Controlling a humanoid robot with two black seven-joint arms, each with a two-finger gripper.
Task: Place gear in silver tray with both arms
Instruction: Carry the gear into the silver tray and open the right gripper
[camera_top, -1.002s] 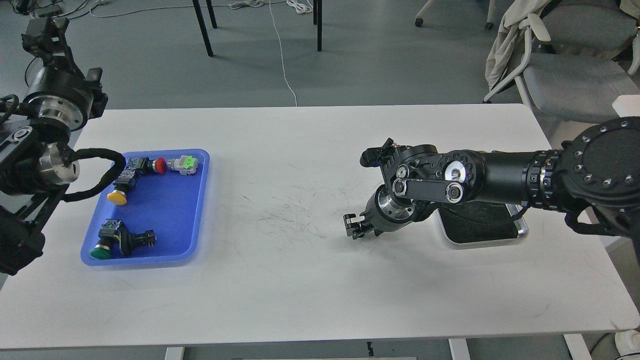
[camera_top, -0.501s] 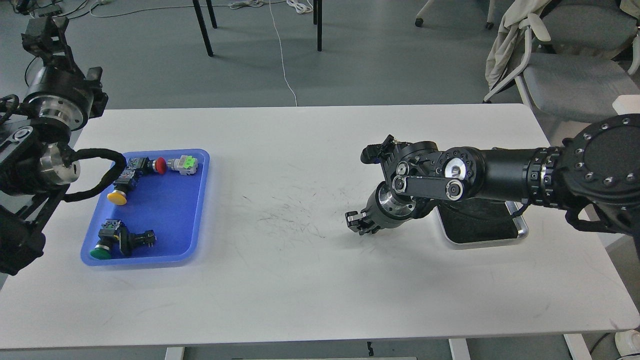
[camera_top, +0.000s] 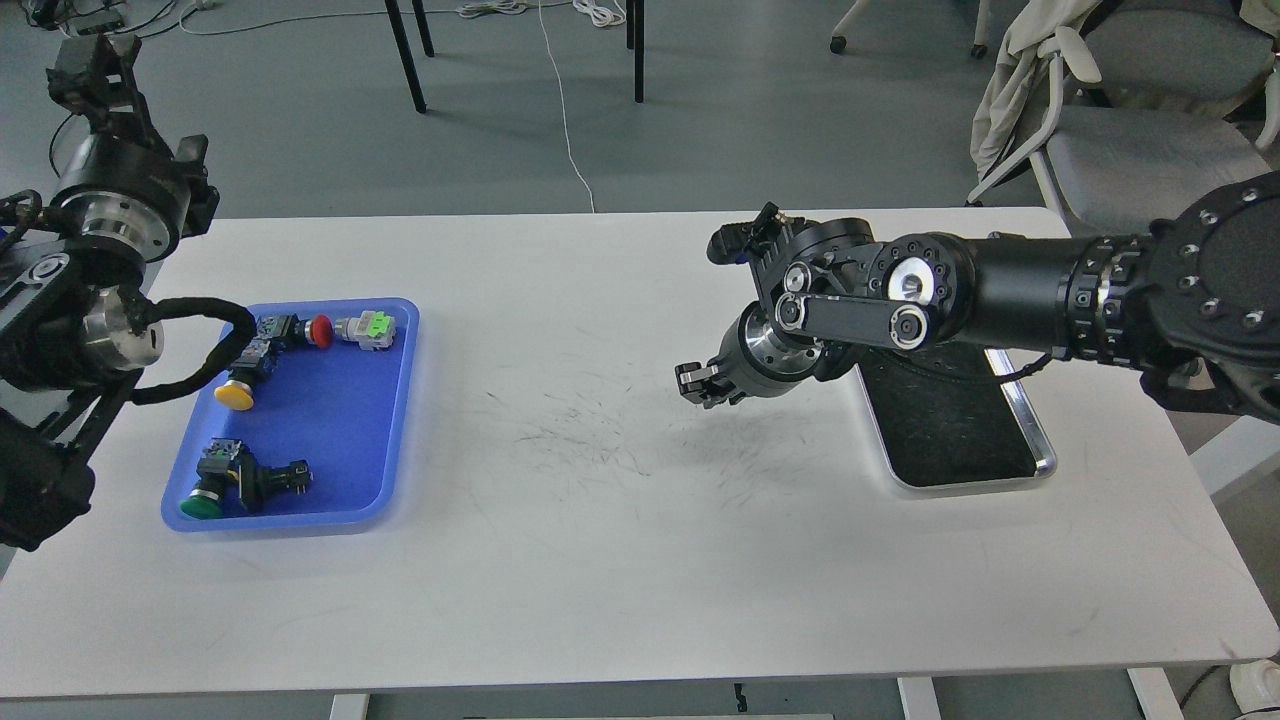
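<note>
The silver tray (camera_top: 1042, 458) lies at the table's right side, its dark bottom empty where it shows; my right arm hides its far end. My right gripper (camera_top: 698, 384) hangs above the bare table just left of the tray; it is small and dark, and nothing shows in it. The gear is several push-button switches in a blue tray (camera_top: 390, 420) on the left: a red one (camera_top: 320, 330), a yellow one (camera_top: 234, 395), a green one (camera_top: 203, 503) and a grey-green one (camera_top: 366, 329). My left gripper (camera_top: 82, 62) is raised beyond the table's far left corner, seen dark.
The white table (camera_top: 600, 560) has scuff marks at its middle. A grey office chair (camera_top: 1140, 150) with cloth over it stands behind the far right corner. Chair legs and cables are on the floor behind.
My right arm has lifted and swung toward the far side, uncovering more of the silver tray. Its gripper rose with it. The left arm has barely moved.
</note>
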